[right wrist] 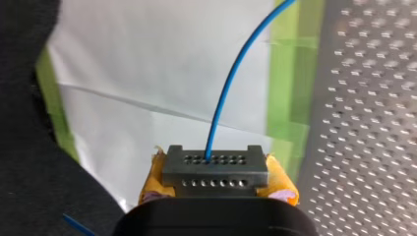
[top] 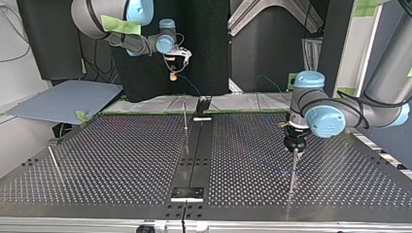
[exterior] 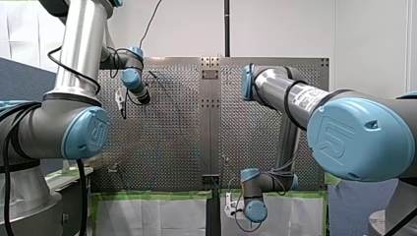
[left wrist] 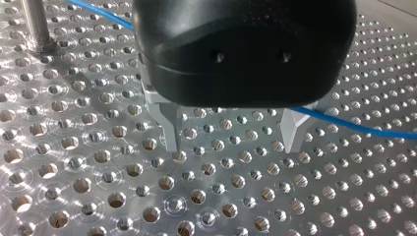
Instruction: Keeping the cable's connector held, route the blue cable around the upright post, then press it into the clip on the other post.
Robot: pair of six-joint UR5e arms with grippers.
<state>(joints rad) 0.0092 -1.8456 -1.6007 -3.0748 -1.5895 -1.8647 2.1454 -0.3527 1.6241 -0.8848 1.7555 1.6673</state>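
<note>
Background stuff on my feed: the perforated table (top: 121, 160) fills the lower half of the top view. A black strip (top: 194, 145) runs up its middle, and a small plate (top: 187, 194) sits on that strip near the bottom edge. Low in the front view, green tape (exterior: 147, 195) runs along the table's edge, with white sheeting (exterior: 152, 216) just below it. A blue-grey board (top: 63, 99) lies at the middle left of the top view, off the table, and there's a black backdrop (top: 204, 43) across the top centre. In the front view a black pole (exterior: 227, 27) stands at top centre against a white wall (exterior: 295, 29).
</note>
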